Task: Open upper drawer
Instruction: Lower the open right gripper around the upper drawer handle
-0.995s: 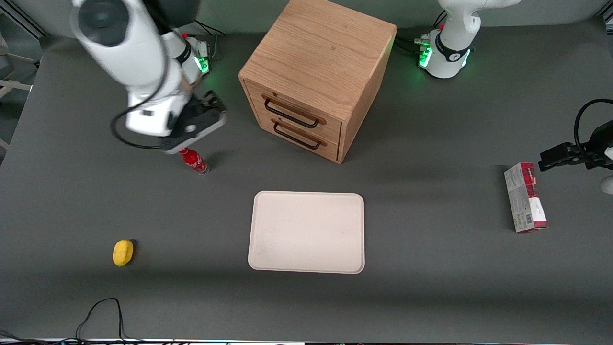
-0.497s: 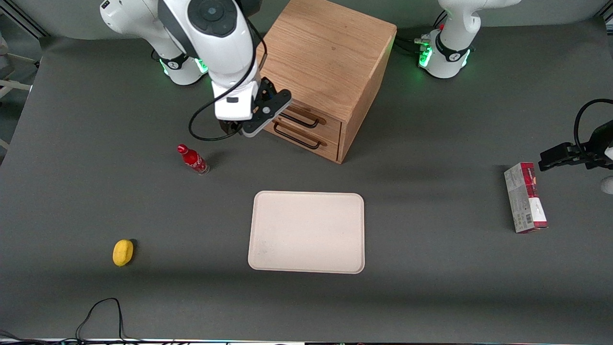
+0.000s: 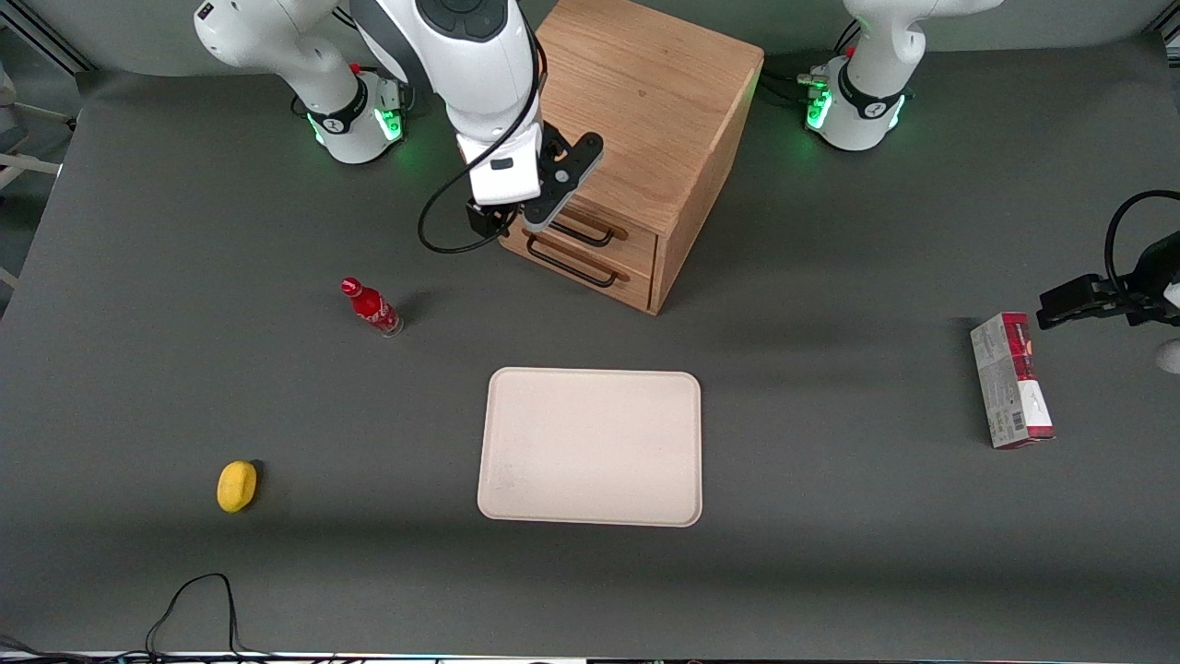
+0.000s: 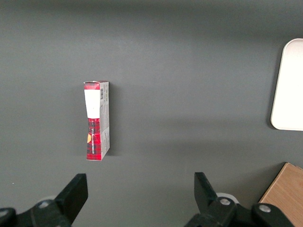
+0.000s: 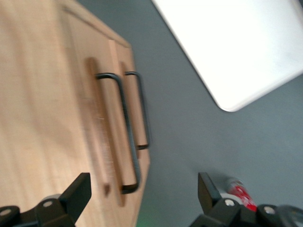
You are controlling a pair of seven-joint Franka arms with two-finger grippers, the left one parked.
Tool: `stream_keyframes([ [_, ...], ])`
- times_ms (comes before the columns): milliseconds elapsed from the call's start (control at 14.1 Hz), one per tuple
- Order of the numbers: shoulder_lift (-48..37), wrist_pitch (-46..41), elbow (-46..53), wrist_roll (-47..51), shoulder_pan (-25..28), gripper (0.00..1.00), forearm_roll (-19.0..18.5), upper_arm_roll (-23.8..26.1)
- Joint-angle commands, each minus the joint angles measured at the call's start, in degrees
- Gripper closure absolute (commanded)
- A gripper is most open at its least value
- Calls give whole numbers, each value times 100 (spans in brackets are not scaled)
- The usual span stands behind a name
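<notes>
Gripper (image 5: pixel 142 198) spread, above upper drawer (image 5: pixel 102 127)

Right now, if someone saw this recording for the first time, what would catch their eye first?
The oak cabinet stands out most, with the working arm's end effector open and poised just above the upper drawer, whose black bar handle is not yet gripped; the drawer looks shut. Nearer the front camera lies a pale tray. A small red bottle stands toward the working arm's end.
</notes>
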Motion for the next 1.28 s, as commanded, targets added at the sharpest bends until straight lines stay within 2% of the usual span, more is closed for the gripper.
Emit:
stream_keyframes([
  [0, 70, 84, 126, -426, -18, 0, 339, -89],
  [71, 88, 120, 117, -522, -88, 0, 356, -97],
  [284, 27, 181, -111, -1137, -317, 0, 970, -220],
  [924, 79, 885, -752, -1086, -185, 0, 928, -247],
  [1208, 105, 1464, -1183, -1094, -176, 0, 901, -247],
])
